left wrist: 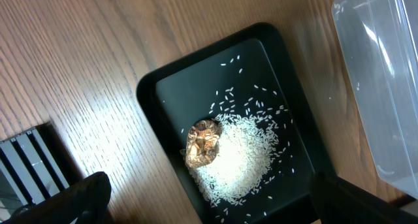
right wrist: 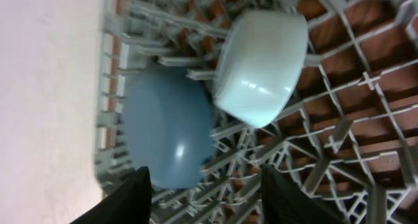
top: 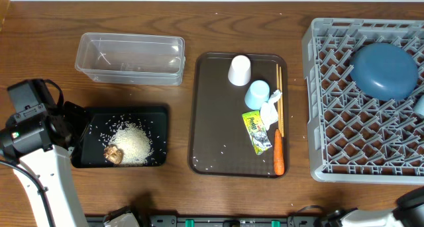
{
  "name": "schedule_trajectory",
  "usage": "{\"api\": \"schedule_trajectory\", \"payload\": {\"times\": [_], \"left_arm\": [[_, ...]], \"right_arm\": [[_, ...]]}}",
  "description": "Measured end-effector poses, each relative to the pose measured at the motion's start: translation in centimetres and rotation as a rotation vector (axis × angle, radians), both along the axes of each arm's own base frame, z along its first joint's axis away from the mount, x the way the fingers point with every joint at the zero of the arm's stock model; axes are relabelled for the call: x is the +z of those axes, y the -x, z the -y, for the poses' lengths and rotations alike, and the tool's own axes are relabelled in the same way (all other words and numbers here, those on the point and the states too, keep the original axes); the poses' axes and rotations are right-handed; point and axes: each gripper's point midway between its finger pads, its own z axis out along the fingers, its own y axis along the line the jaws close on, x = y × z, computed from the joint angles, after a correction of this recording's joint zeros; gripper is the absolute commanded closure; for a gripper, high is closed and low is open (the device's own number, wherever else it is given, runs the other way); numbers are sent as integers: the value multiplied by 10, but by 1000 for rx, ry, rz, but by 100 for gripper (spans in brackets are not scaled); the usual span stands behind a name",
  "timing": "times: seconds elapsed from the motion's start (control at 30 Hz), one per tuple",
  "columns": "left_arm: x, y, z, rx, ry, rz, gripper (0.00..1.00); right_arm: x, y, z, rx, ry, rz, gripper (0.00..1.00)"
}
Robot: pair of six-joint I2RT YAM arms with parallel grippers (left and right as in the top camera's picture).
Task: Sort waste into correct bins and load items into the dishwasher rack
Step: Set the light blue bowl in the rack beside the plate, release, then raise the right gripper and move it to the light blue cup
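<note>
White rice and a brown food lump lie in the black tray. My left gripper hovers at the tray's left end, open and empty; the left wrist view shows rice and lump beyond its tips. The clear tub holds nothing visible. A white cup, light-blue cup, tissue, wrapper, carrot and chopsticks lie on the brown serving tray. The bowl and a light cup sit in the rack, with my right gripper open above it.
The brown serving tray lies between the bins and the grey rack; a few rice grains are scattered on it. The dark-blue bowl sits in the rack's far part. Part of my right arm shows at the bottom right corner.
</note>
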Motion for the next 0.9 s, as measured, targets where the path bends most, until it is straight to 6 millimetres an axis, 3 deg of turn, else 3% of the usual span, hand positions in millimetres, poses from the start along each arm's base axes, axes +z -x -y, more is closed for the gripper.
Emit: {"api": "schedule_trajectory", "payload": {"times": [0.2, 0.27, 0.43, 0.67, 0.73, 0.77, 0.9], "left_arm": [[0, 0, 0, 0, 0, 0, 2], [0, 0, 0, 0, 0, 0, 2], [0, 0, 0, 0, 0, 0, 2], [0, 0, 0, 0, 0, -1, 2], [0, 0, 0, 0, 1, -1, 2], [0, 0, 0, 0, 1, -1, 2], [0, 0, 0, 0, 1, -1, 2]], "right_arm": [[76, 3, -37, 24, 174, 95, 45], [102, -3, -63, 71, 238, 132, 45], [136, -19, -135, 229, 322, 190, 42], [137, -59, -258, 647, 356, 241, 22], [132, -66, -293, 769, 356, 244, 12], [127, -70, -310, 827, 360, 237, 1], [104, -80, -364, 998, 380, 185, 1]]}}
